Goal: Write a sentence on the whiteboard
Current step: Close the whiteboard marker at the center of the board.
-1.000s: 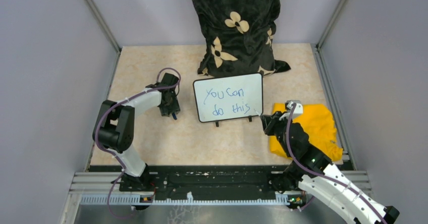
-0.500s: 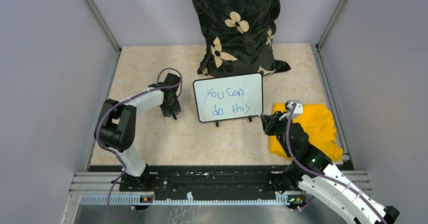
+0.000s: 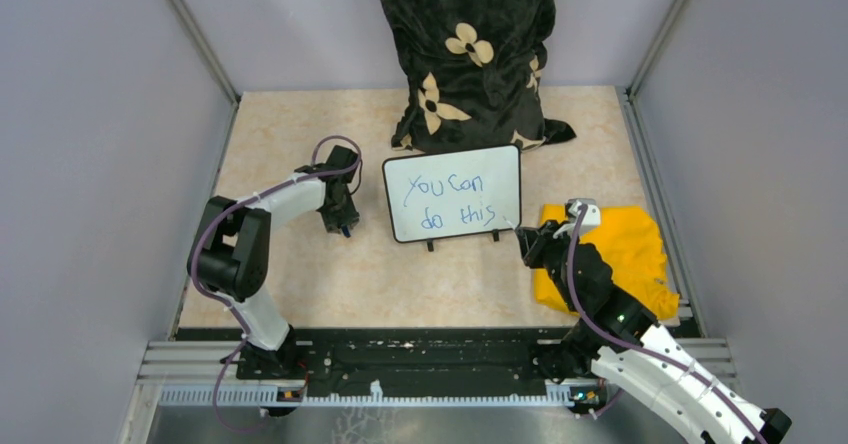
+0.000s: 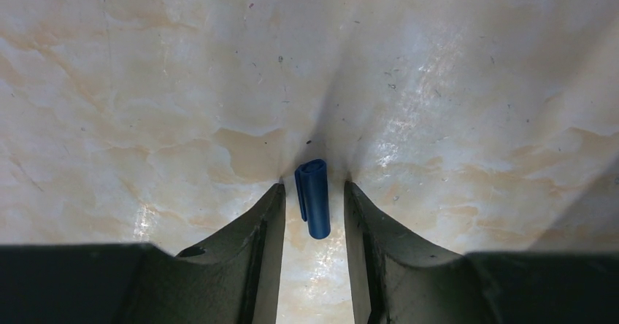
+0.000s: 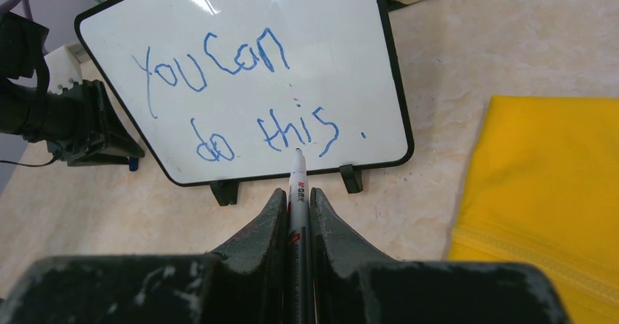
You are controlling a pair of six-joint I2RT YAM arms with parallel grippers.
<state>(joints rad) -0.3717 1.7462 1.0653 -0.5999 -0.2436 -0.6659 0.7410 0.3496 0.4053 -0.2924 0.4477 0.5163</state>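
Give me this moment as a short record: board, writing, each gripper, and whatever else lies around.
board: standing on its two feet
sentence: blue, two lines, "You can do this."
right gripper: shut on marker, uncapped tip by the board's lower edge; contact cannot be told
left gripper: open, jaws either side of cap, a gap on each side
cap: blue, left of the board
cloth: yellow, right of the board
pillow: black, floral, behind the board

pale grey walls (image 3: 90, 114), beige marbled tabletop (image 3: 300, 134) (glossy, lightly scuffed), aluminium corner posts (image 3: 195, 34)
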